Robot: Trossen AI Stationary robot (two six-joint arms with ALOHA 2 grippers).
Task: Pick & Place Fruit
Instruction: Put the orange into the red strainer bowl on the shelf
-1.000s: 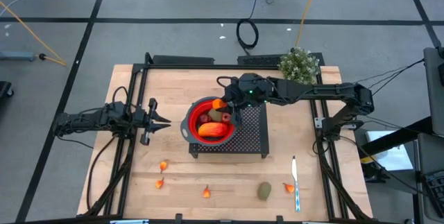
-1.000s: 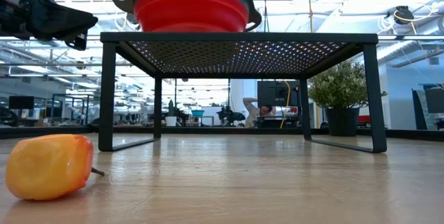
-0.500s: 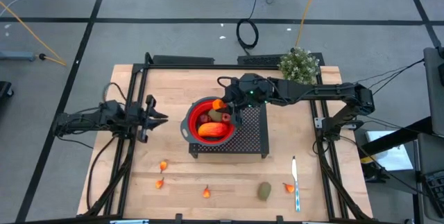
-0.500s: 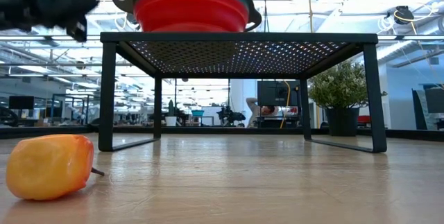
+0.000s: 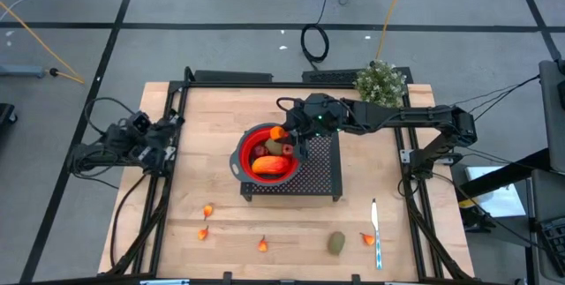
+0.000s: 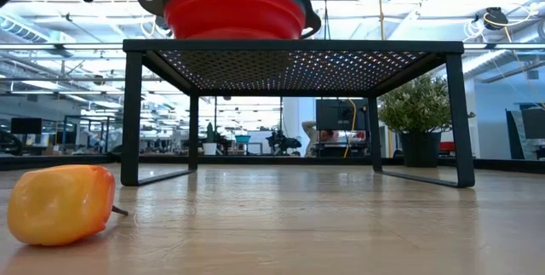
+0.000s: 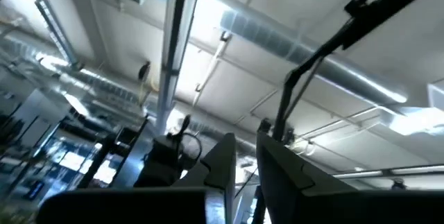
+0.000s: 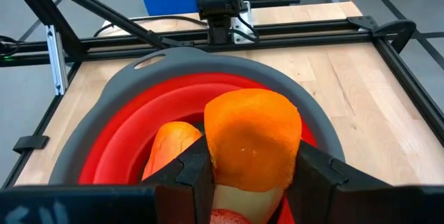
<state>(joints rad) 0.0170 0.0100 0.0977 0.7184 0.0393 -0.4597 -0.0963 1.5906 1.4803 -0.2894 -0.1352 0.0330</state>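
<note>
Tabletop [image 5: 221,108]: fills the frame's centre; a dark mesh stand [image 5: 318,175] sits mid-frame.
Bowl [image 5: 265,154]: red, on the stand's left end, several fruit already inside.
Left gripper [image 5: 168,126]: has pulled back from centre-left toward the far left edge, tilted up (state: cannot tell).
Right gripper [image 8: 243,175]: above the bowl, pinching an orange fruit piece [image 8: 253,137], so a drop looks next.
Loose fruit: brownish-green oval [image 5: 336,243] and small orange bits [image 5: 207,211] along the lower frame, still to collect.

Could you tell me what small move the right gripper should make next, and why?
Probably open: the right gripper holds an orange fruit piece directly above the red bowl, which already contains other fruit, so releasing should drop it inside.
</note>
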